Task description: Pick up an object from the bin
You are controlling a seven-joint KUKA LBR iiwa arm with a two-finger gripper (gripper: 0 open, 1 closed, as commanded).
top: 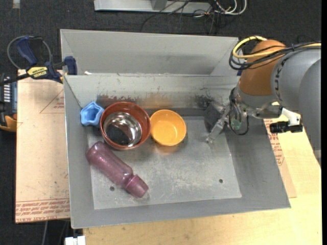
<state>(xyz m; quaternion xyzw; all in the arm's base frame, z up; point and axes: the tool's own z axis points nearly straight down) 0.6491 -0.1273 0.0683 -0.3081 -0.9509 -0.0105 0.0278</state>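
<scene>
My gripper [209, 124] hangs over the right part of the bin floor, near the back wall. Its two fingers stand apart and nothing is between them, so it is open. The nearest thing is a small orange bowl [168, 128], upright, a short way to the gripper's left and apart from it. Touching that bowl's left side is a reddish-brown bowl [124, 125] with a shiny metal inside.
A blue star-shaped cup [91, 114] sits at the back left, against the reddish bowl. A purple bottle [116, 169] lies on its side at the front left. The arm, with its orange cover and cables, comes in over the bin's right wall.
</scene>
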